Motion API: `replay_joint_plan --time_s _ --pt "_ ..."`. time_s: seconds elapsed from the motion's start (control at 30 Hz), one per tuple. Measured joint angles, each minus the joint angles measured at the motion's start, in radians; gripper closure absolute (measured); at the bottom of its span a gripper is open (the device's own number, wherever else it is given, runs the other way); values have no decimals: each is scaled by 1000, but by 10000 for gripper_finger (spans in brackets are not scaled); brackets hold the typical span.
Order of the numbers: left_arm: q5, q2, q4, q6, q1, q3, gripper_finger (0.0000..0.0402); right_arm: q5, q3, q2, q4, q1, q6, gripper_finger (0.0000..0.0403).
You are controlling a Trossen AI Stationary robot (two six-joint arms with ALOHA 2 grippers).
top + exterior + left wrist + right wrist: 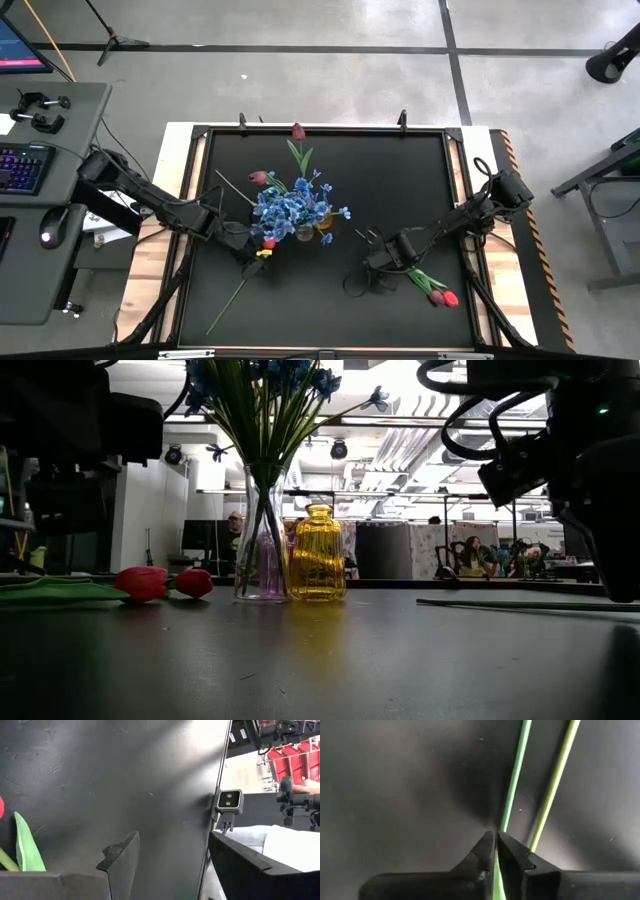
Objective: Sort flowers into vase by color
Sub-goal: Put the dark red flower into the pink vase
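Note:
A clear vase [260,560] full of blue flowers [295,208] stands mid-table beside a yellow vase [318,552]. Two maroon tulips [298,131] [258,178] lie on the table behind them. My left gripper [252,250] [172,840] is open, next to a red tulip [268,243] whose stem [232,300] runs toward the near edge. That tulip's leaf [25,845] lies outside the fingers. My right gripper [372,272] [495,845] is shut on a green stem. Two red tulip heads [440,297] lie in front of it, to the right. My right gripper pinches one thin green stem [504,820] between its two fingertips, coming from above on a slant. The stem runs on ahead along the line of the fingers. A second stem [551,790] passes beside one finger [520,857], outside the pinch. Whether the held stem is off the table, I cannot tell.
The black mat has a raised frame [455,135], with wooden table edges on either side. A small camera [229,801] sits at the mat's edge. A desk with a keyboard [22,165] and a mouse stands left of the table. People show in the room beyond [470,555].

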Motion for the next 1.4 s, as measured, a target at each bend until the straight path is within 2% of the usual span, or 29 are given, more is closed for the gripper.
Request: replay_joint_plan --time_s 0.13,0.3,0.47,0.6,0.77,0.9,1.0,1.13,1.3,1.4 --pt "3 0 8 -8 3 0 174 0 0 0 19 -2 64 360" --pt "64 0 8 0 2 0 174 0 1 0 9 -2 71 275" --pt "67 0 8 -20 2 0 174 -10 1 0 -11 -2 66 193" --pt "60 0 8 0 5 0 174 -11 2 15 19 -2 66 171" --pt "60 0 8 8 5 0 174 -60 5 60 31 -4 71 188" --pt "57 0 9 23 5 0 174 -63 7 72 34 -2 79 225" --pt "65 -4 47 41 5 0 174 -103 8 73 21 -9 101 280" --pt "145 -54 87 72 5 0 174 -120 28 67 -80 7 78 383" --pt "228 -184 55 71 -6 0 174 -154 107 -3 -264 35 -5 396" --pt "231 -266 10 78 -17 0 174 -197 156 -68 -357 65 -64 398"
